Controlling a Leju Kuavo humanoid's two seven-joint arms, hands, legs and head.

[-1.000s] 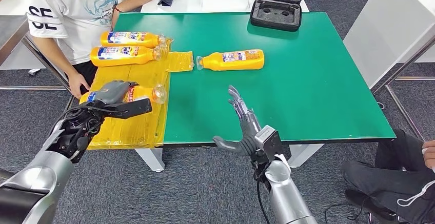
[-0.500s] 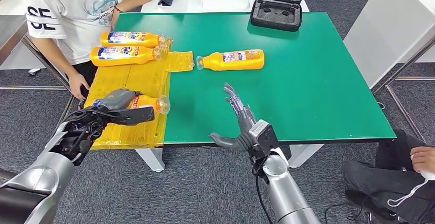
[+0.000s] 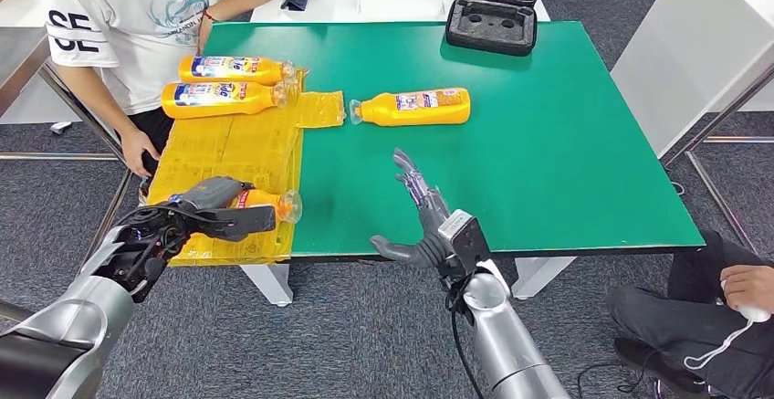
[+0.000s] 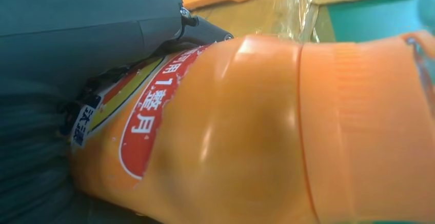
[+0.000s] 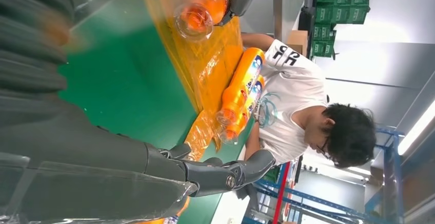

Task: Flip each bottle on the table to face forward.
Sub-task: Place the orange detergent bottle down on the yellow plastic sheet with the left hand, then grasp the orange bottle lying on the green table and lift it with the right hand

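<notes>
Green table (image 3: 511,125): left hand (image 3: 205,207) grips bottle (image 3: 265,204) at near edge.

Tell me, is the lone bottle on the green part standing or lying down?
Lying down: the bottle rests on its side on the green table.

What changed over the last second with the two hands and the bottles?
The left hand, gripping an orange bottle, lowered it toward the yellow sheet by the table's near edge. The open right hand shifted slightly left and back. The two bottles by the person and the bottle on the green tabletop stayed put.
</notes>
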